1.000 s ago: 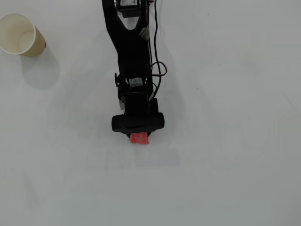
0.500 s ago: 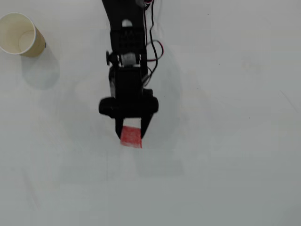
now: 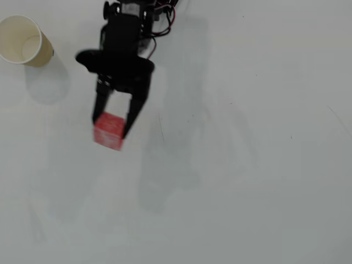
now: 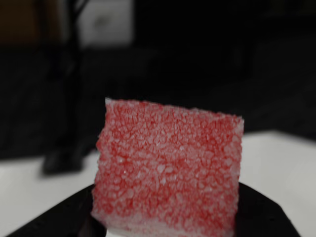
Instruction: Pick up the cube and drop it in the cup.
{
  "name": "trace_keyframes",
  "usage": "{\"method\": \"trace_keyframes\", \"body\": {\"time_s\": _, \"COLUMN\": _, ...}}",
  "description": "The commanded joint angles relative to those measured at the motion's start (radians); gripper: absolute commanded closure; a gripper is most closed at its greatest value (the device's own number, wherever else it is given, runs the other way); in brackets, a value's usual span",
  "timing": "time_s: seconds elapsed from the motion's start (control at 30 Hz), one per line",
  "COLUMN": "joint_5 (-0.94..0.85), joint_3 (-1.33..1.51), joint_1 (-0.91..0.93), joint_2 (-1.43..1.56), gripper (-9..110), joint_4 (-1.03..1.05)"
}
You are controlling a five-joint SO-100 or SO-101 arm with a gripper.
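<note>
The red speckled cube (image 3: pixel 109 131) sits between the two black fingers of my gripper (image 3: pixel 113 126) in the overhead view, left of centre. The fingers press on both its sides, so the gripper is shut on it. The cube looks slightly blurred there. In the wrist view the cube (image 4: pixel 168 173) fills the middle, very close, with black gripper parts under it along the bottom edge. It is lifted clear of the table. The cream-white paper cup (image 3: pixel 43 55) with a tan wall stands at the top left, open mouth up, well apart from the gripper.
The black arm (image 3: pixel 124 38) with red and black wires reaches in from the top edge. The white table (image 3: pixel 247 165) spreads to the right and below. The wrist view shows a dark background beyond the table.
</note>
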Motion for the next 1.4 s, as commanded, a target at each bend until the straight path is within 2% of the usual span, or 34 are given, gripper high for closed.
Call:
{"method": "trace_keyframes", "body": {"time_s": 0.0, "joint_5": 0.002, "joint_3": -0.029, "joint_1": 0.101, "joint_2": 0.118, "gripper": 93, "joint_4": -0.006}}
{"method": "trace_keyframes", "body": {"time_s": 0.77, "joint_5": 0.000, "joint_3": 0.097, "joint_1": 0.629, "joint_2": 0.210, "gripper": 94, "joint_4": -0.026}}
{"method": "trace_keyframes", "body": {"time_s": 1.1, "joint_5": -0.002, "joint_3": 0.124, "joint_1": 0.833, "joint_2": 0.285, "gripper": 95, "joint_4": 0.080}}
{"method": "trace_keyframes", "body": {"time_s": 1.37, "joint_5": -0.002, "joint_3": 0.178, "joint_1": 0.914, "joint_2": 0.285, "gripper": 96, "joint_4": 0.152}}
